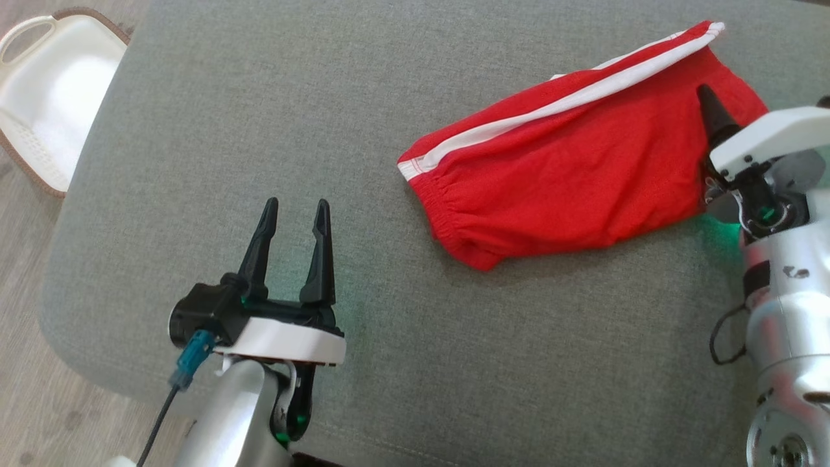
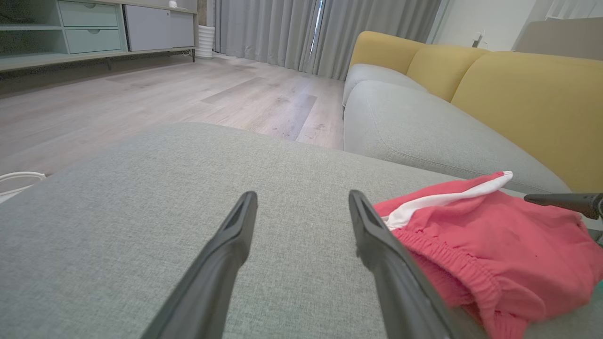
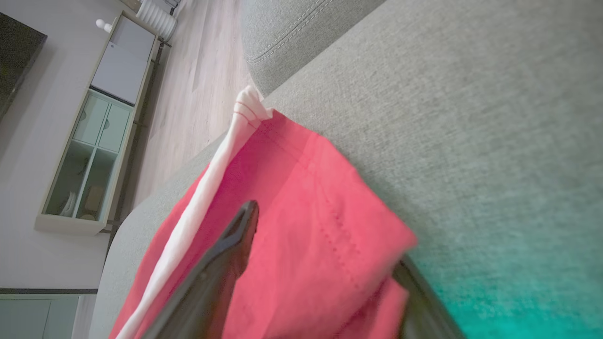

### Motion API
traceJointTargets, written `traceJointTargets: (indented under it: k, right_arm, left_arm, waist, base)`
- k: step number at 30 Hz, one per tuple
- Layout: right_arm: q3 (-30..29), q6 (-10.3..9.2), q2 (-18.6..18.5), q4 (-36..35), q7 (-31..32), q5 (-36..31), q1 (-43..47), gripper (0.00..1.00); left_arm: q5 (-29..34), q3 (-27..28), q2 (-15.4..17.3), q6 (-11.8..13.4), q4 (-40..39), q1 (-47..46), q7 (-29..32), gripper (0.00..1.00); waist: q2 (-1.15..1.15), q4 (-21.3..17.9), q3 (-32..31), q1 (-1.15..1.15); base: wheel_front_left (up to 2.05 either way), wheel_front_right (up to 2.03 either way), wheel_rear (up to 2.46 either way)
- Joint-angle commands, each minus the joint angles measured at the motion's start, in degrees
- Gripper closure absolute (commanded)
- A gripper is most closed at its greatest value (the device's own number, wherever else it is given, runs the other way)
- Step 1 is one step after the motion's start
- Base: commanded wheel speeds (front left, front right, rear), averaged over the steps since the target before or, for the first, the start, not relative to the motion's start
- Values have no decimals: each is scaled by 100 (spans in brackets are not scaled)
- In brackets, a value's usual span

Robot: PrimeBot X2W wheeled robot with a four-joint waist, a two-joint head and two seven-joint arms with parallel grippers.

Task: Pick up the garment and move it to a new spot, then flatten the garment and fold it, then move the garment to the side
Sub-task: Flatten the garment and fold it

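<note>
The garment [image 1: 570,168], red shorts with white side stripes, lies folded on the grey cushion [image 1: 292,97], toward its right side. At its right end my right gripper [image 1: 713,123] stands open. One dark finger lies on top of the red cloth [image 3: 301,212] and the other is partly hidden under the cloth's edge. My left gripper [image 1: 296,207] hovers open over bare cushion, left of the garment and apart from it, with nothing between its fingers. In the left wrist view the garment [image 2: 494,245] lies just right of my left gripper [image 2: 301,195].
A white basket [image 1: 45,97] stands on the wooden floor beyond the cushion's left edge. A sofa with yellow backs [image 2: 518,94] and a grey seat [image 2: 424,132] adjoins the cushion on the far side. A pale cabinet [image 2: 94,23] lines the far wall.
</note>
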Motion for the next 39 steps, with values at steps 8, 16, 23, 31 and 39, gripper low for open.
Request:
traceJointTargets:
  k: [8, 16, 23, 31, 39]
  right_arm:
    - [282, 46, 346, 417, 120, -46, 52, 100]
    - [342, 46, 346, 425, -249, -67, 77, 100]
    - [372, 46, 346, 82, -795, 103, 311, 100]
    - [366, 46, 346, -446, -1177, 389, 898, 100]
    - [-135, 46, 346, -888, -1529, 371, 1586, 100]
  left_arm:
    - [-71, 160, 44, 31, -197, -254, -53, 0]
    - [-54, 221, 44, 45, -161, -224, -53, 0]
    - [24, 294, 44, 13, -158, -193, -53, 0]
    - [93, 369, 43, -38, -135, -60, -53, 0]
    - [127, 457, 43, -63, -131, 127, -53, 0]
  waist:
    - [0, 9, 42, 0]
    - [0, -88, -72, 0]
    - [0, -361, -278, 0]
    - [0, -751, -601, 0]
    - [0, -1024, -908, 0]
  base:
    - [0, 0, 0]
    - [0, 0, 0]
    - [0, 0, 0]
    - [0, 0, 0]
    - [0, 0, 0]
